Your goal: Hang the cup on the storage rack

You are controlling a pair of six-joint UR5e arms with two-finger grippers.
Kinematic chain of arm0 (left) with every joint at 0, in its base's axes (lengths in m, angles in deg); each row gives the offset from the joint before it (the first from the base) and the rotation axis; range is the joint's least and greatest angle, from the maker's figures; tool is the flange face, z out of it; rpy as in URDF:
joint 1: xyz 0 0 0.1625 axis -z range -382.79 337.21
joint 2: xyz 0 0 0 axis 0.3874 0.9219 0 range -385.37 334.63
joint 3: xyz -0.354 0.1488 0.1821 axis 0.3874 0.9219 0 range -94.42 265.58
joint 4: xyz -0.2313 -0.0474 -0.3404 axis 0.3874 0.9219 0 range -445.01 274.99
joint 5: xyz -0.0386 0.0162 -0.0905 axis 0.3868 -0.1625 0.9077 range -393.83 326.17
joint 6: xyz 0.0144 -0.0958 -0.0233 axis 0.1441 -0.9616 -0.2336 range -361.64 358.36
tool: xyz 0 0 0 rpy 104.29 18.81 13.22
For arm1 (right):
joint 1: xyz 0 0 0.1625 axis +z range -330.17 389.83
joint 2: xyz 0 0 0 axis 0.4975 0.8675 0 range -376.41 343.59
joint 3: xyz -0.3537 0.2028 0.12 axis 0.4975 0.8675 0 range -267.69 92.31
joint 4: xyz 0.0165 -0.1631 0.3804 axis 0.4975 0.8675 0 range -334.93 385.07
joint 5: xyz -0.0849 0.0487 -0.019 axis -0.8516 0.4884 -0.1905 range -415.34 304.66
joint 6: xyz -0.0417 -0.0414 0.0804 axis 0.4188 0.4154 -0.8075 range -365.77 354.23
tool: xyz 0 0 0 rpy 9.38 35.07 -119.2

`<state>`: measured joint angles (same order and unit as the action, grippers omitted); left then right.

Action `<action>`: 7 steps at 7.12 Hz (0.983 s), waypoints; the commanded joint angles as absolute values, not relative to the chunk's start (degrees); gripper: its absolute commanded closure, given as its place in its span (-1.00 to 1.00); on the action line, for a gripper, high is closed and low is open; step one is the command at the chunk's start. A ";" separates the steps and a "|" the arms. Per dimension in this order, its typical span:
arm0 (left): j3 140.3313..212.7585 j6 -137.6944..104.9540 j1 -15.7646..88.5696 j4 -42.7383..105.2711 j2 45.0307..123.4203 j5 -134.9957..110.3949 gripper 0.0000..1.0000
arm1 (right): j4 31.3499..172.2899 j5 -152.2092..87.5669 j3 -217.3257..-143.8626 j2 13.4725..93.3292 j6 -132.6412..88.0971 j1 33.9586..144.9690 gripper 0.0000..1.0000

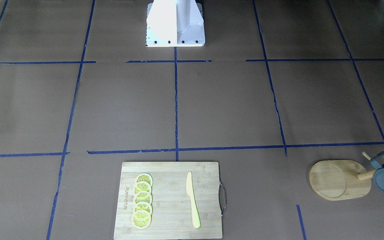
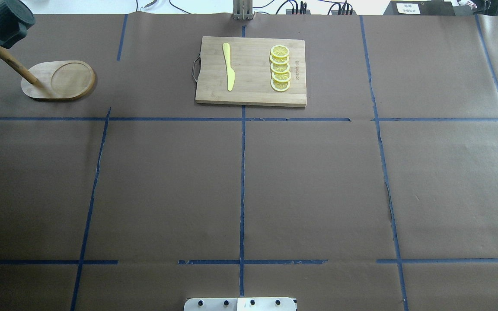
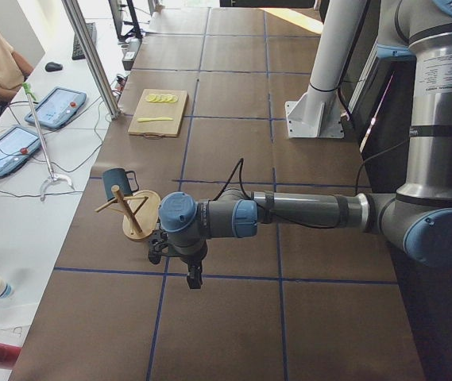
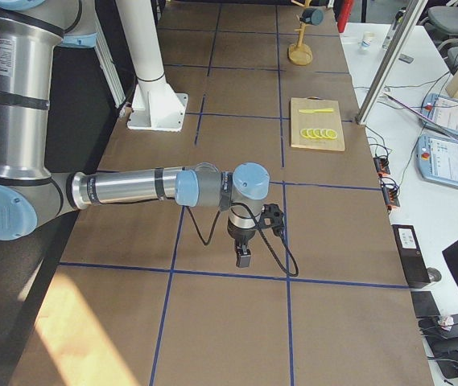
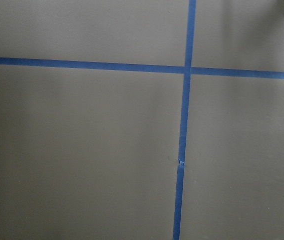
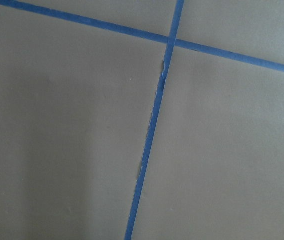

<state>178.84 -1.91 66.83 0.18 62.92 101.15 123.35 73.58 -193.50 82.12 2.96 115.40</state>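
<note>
Hanging from a thin peg of the storage rack (image 2: 71, 80), the cup (image 2: 4, 21) sits off the table (image 2: 318, 181), its dark flat bottom turned sideways and its loop handle next to the peg. The light wooden rack stands well apart from the cutting board (image 2: 251, 82), off toward the robot's left along the same far strip of the table, with its oval base flat on the brown paper and its post rising at the end away from the board. On the board, five lemon slices (image 2: 280, 68) lie in an overlapping row, and a yellow knife (image 2: 228, 65) lies beside them on the rack's side. The left gripper (image 3: 195, 276) hangs point-down over the paper, on the robot's side of the rack and nearer the robot than the board. It shows only in a side view, so whether its fingers are parted or closed cannot be told. The right gripper (image 4: 243, 256) hangs the same way on the opposite side of the board from the rack, also nearer the robot, its finger state equally impossible to tell. Both wrist cameras see only brown paper crossed by blue tape lines (image 2: 242, 172), except for the edge of the rack's base in a corner of the left one's view.
</note>
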 commanded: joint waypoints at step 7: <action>179.53 -1.90 66.59 2.70 61.03 101.17 -1.00 | 123.42 73.77 -192.98 82.12 2.76 115.35 -1.00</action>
<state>179.27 -1.93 66.61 2.69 61.51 101.20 123.42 73.70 -193.02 82.12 2.79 115.37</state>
